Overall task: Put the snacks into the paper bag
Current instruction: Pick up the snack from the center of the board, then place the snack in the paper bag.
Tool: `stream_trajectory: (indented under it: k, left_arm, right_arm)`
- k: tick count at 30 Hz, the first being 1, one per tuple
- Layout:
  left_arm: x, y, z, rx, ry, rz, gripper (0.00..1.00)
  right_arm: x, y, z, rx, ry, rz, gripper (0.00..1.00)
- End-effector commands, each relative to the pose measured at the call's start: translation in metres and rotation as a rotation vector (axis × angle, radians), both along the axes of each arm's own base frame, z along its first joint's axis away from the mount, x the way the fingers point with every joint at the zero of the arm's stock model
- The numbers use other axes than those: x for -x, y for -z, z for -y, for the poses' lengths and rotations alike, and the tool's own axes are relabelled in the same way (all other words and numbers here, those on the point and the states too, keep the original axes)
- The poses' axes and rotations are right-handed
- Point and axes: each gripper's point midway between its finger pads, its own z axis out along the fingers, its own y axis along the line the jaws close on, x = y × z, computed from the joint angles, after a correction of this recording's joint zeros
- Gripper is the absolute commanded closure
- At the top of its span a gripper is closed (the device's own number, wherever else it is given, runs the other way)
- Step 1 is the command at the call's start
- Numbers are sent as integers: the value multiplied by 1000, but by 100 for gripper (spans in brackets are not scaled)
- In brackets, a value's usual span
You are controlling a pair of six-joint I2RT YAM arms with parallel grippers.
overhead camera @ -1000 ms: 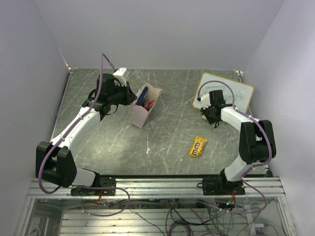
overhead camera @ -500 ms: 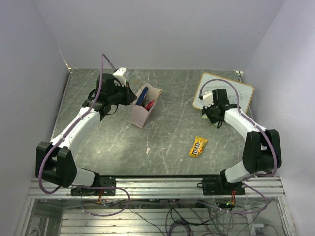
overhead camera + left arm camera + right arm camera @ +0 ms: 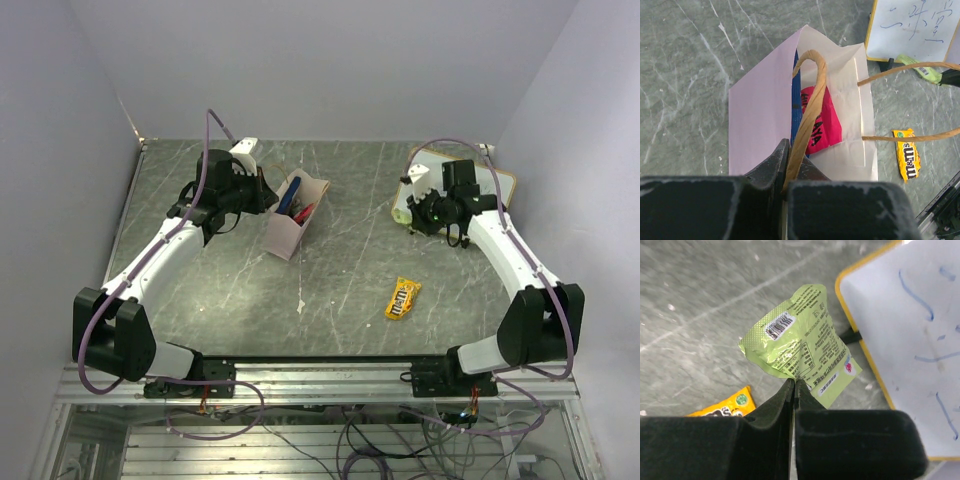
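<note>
The pale pinkish paper bag (image 3: 291,222) stands open at mid-left, also in the left wrist view (image 3: 760,107). My left gripper (image 3: 786,150) is shut on one of its brown handles (image 3: 810,100). Inside it I see a pink-red packet (image 3: 821,122) and a dark blue packet (image 3: 796,95). My right gripper (image 3: 794,382) is shut on the light green packet (image 3: 802,342) and holds it above the table by the white board (image 3: 455,185). The yellow M&M's packet (image 3: 403,297) lies flat on the table; it also shows in the left wrist view (image 3: 906,152) and the right wrist view (image 3: 722,407).
The white scribbled board with a yellow rim (image 3: 912,335) stands at the back right, close beside my right gripper (image 3: 425,212). Grey walls close in the table on three sides. The arm bases sit at the near edge.
My right arm has lifted and swung back toward the board with the green packet in its jaws. The left arm and the bag have not moved.
</note>
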Motion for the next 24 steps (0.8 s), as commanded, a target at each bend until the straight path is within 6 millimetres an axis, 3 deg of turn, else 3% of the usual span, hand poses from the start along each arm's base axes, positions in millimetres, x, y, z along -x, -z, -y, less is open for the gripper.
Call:
stream_trajectory:
  k: [1,8,16,20,24]
  left_arm:
    - [-8,-22,4,35,24,90,93]
    - [-7,-21,6,37,40,92,93]
    - [-2,-24,9,45,69,106,93]
    - [-2,-22,9,18,91,113,93]
    - [-1,-22,9,1,111,124,93]
  right_arm:
    - [2,-41,-30,-111,-141,54,100]
    - [4,-99,-77,-221,-312,162,100]
    - [-3,-163,-120,-218,-422,314,100]
    - [-9,-187,-139,-221,-455,375,100]
    - [-5,-195,-161,-219,-531,391,100]
